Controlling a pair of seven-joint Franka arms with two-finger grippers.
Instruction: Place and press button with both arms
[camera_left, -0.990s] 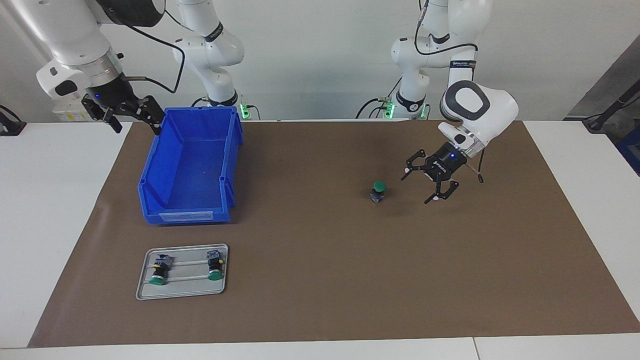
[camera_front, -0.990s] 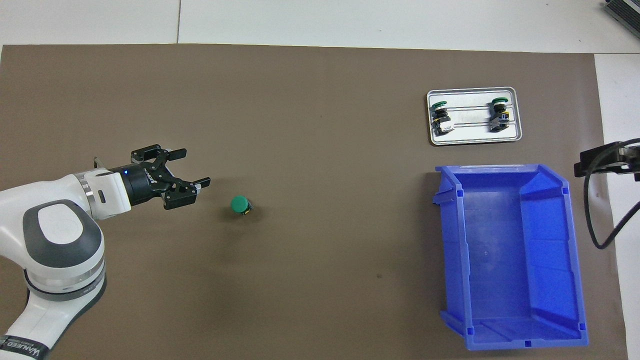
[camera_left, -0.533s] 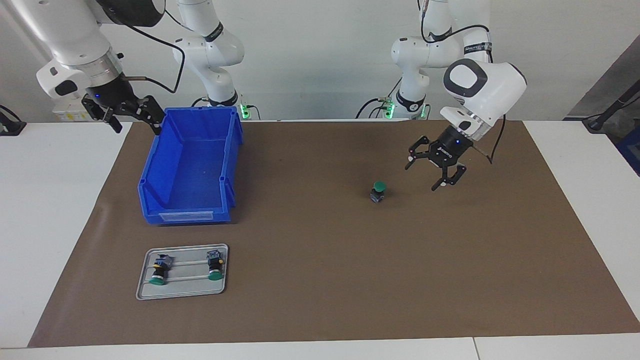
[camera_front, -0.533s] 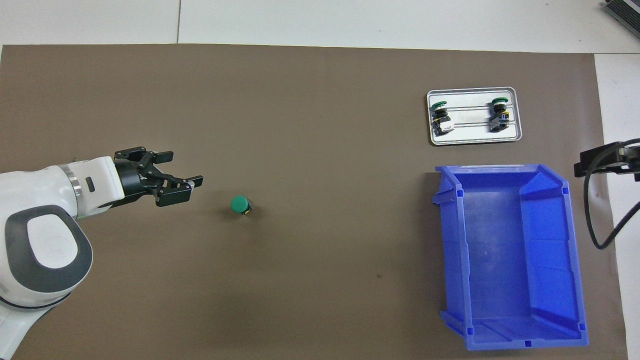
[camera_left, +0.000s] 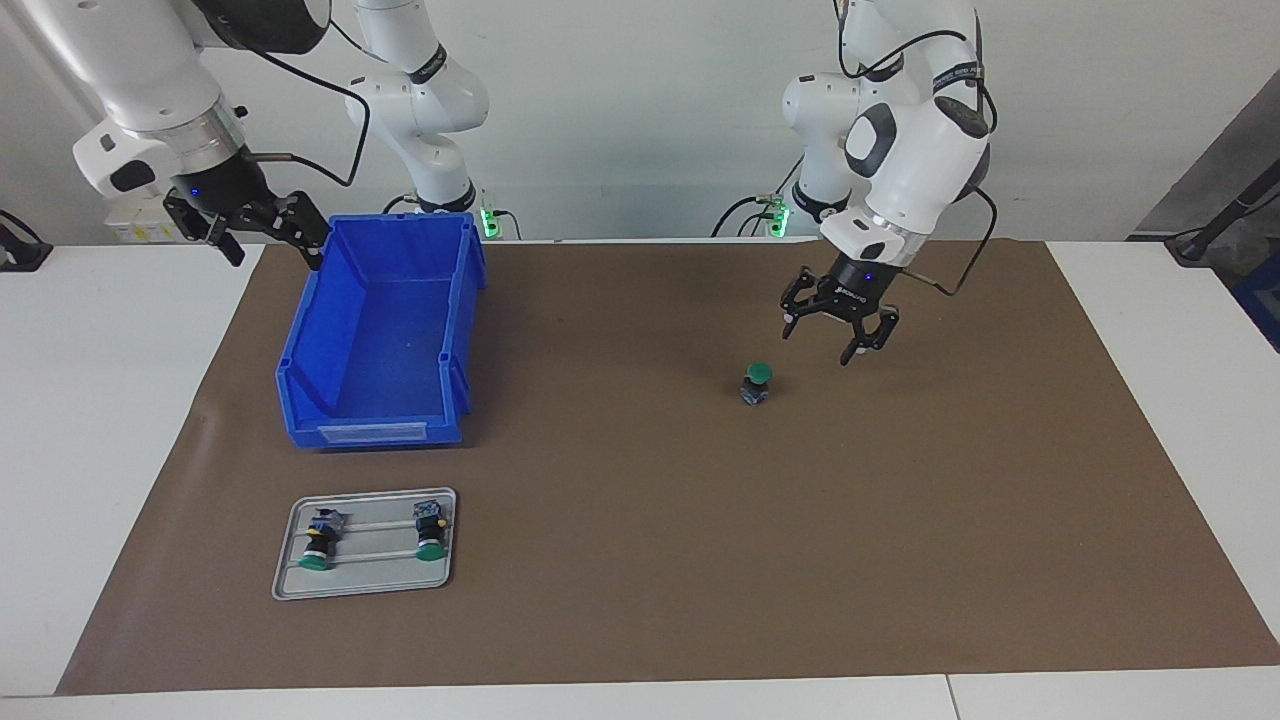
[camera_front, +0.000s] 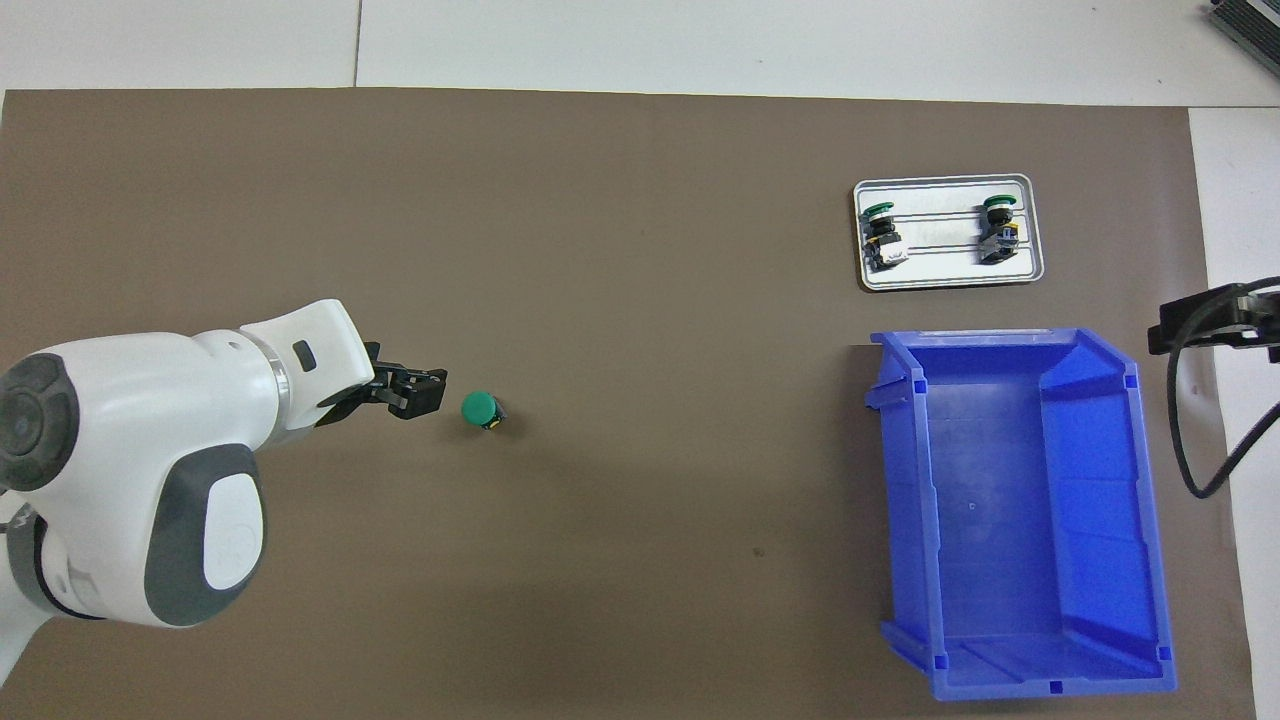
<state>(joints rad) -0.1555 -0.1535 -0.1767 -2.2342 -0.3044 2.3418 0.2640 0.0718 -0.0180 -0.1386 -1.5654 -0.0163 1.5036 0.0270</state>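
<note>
**Two pincers spread, one green-capped button upright on the mat**

Nearest the robots, up in the air: black two-finger left pincer (camera_left: 835, 338) (camera_front: 411, 390) on its white jointed arm, over the brown paper mat (camera_left: 640, 560) (camera_front: 600, 200) on the white bench (camera_left: 100, 400). Fingers spread wide, pinching nothing. Pointed down in the facing view, just beside the button toward the left arm's end of the bench, apart from it and not touching.

Also raised, at the right arm's end: black right pincer (camera_left: 272, 250) (camera_front: 1200, 322), waiting. Fingers spread as well, nothing between them. Hung just beside the rim of the large blue plastic bin (camera_left: 305, 340) (camera_front: 1110, 480), over the mat's edge, clear of the bin wall.

On the mat, blue bin close to the robots, open top up, label slot on the end away from them.

Next, toward the left arm's end and well apart from the bin: small push button with round green cap, black body and grey-blue base (camera_left: 758, 383) (camera_front: 483, 411). Upright on its base, cap on top, directly on the mat, touched by nothing.

Farthest from the robots, just past the bin: flat grey metal tray (camera_left: 370, 578) (camera_front: 950, 278). On it, two more green-capped buttons, one (camera_left: 320, 540) (camera_front: 880, 232) and another (camera_left: 430, 530) (camera_front: 998, 228), each lying on its side, side by side, apart from one another, caps pointed away from the robots.
</note>
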